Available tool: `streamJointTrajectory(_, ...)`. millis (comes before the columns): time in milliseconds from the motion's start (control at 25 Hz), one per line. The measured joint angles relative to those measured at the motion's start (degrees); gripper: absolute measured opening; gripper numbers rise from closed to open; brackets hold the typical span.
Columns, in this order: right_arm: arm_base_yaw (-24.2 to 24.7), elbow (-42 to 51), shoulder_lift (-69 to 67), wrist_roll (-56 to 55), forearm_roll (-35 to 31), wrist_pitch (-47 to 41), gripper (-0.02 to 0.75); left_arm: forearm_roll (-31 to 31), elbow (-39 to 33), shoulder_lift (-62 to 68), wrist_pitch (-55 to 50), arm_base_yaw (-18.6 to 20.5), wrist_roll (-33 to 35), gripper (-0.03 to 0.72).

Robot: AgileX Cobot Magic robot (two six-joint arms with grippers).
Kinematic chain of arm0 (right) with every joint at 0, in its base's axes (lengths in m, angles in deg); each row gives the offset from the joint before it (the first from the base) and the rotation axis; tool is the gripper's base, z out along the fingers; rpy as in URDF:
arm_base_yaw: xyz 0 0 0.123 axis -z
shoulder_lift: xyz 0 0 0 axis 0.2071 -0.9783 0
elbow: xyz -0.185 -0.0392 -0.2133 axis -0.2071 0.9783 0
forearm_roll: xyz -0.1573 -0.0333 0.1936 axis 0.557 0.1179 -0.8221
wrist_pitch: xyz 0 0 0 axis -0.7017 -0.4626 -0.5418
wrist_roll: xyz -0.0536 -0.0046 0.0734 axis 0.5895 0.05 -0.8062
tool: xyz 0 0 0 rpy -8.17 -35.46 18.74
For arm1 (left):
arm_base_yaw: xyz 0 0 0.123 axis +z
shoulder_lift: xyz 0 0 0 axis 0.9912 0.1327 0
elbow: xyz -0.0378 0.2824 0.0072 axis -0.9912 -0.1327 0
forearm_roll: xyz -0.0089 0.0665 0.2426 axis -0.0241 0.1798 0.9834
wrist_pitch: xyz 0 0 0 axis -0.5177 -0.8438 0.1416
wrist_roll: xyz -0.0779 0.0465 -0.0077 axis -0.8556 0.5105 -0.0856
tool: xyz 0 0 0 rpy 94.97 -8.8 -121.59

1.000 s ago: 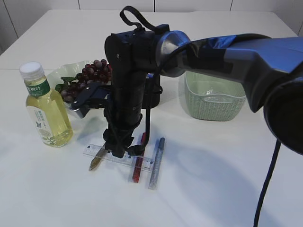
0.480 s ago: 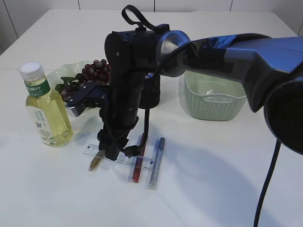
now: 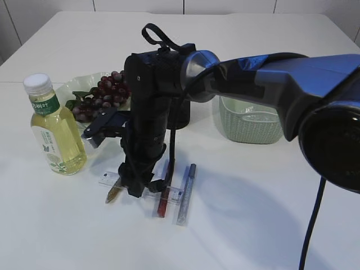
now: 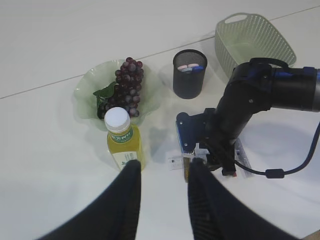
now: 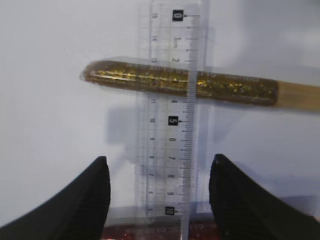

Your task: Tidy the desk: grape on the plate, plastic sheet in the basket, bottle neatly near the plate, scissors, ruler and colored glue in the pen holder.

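Grape (image 3: 104,91) already seen on the plate (image 3: 66,89); that part is judged done. Bottle (image 3: 52,129) stands upright just in front of the plate, so it is likely placed too. Basket (image 3: 249,120) sits at the right behind the arm; whether the sheet is inside cannot be told. Pen holder (image 4: 190,74) is seen in the left wrist view with something pink and blue in it, possibly the scissors, not certain.

Left to do: ruler and glue. Ruler (image 5: 172,112) lies flat on the table, laid across three glue tubes: gold glue (image 5: 180,82) under its near end, red glue (image 3: 163,196) and silver glue (image 3: 185,194) under the far end. None has been lifted.

Right gripper (image 5: 157,192) is pointed straight down over the ruler, jaws spread wide with the ruler between them, one finger on each side of its long edges; nothing is gripped and contact with the table cannot be told. Step in hand is judged to be a grasp on the ruler. A thin clear strip resting on tubes may slip or drag the glue along.

Left gripper (image 4: 162,200) is held high above the desk near the bottle, fingers partly apart, empty
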Motion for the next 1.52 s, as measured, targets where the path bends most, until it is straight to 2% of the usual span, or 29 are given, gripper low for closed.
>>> streamJointTrajectory(1240,0.00,-0.37,-2.44,0.11,0.62,1.41,0.491,0.64,0.00,0.00,0.00,0.00,-0.02,0.239)
streamJointTrajectory(1360,0.00,-0.37,-2.44,0.11,0.62,1.05,0.452,0.64,0.00,0.00,0.00,0.00,-0.12,0.239)
streamJointTrajectory(1520,0.00,-0.37,-2.58,0.11,0.62,0.68,0.343,0.77,0.00,0.00,0.00,0.00,-0.12,0.239)
